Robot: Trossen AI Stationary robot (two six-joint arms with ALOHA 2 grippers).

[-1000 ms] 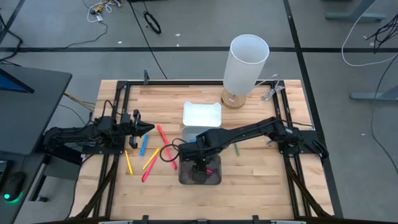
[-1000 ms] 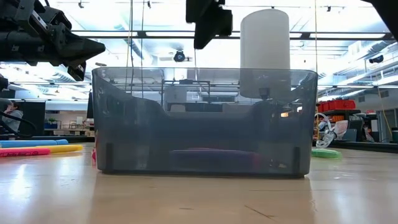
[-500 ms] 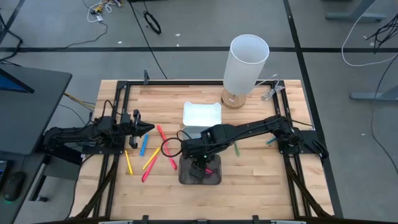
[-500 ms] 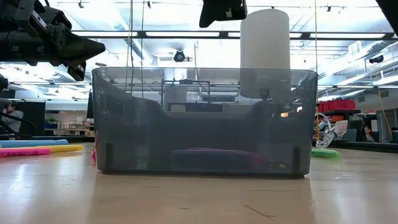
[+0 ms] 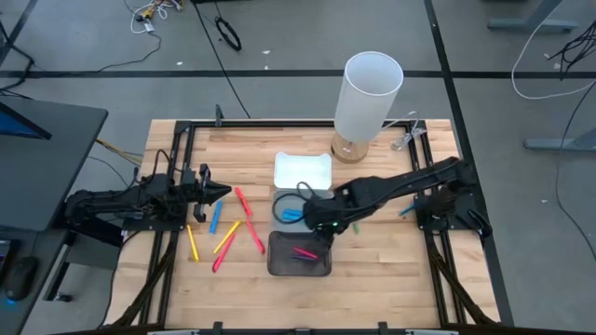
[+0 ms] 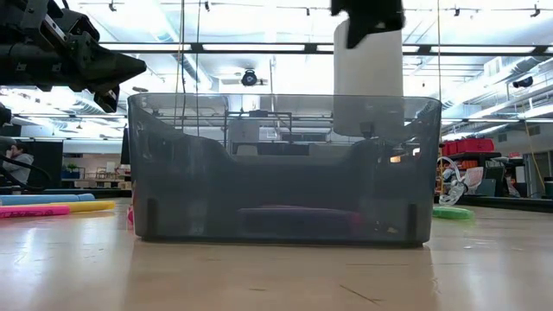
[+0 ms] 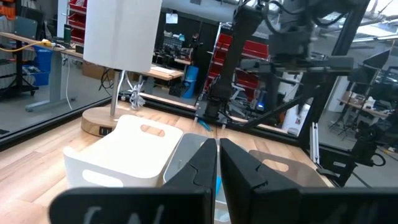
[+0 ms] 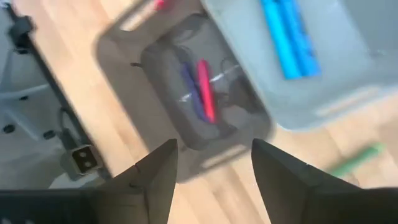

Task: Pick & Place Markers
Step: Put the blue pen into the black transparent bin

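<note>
Mostly the markers (image 5: 226,237) lay loose on the table's left half: short thin sticks, red, yellow, orange and one blue. A red and a purple one (image 8: 200,92) lay side by side in the dark bin (image 5: 300,266), two blue in the grey tray (image 5: 291,203), a green just right of that tray. The right gripper (image 8: 212,163) hung open over the bin, empty. The left gripper (image 5: 221,193) waited clenched at the left edge.
</note>
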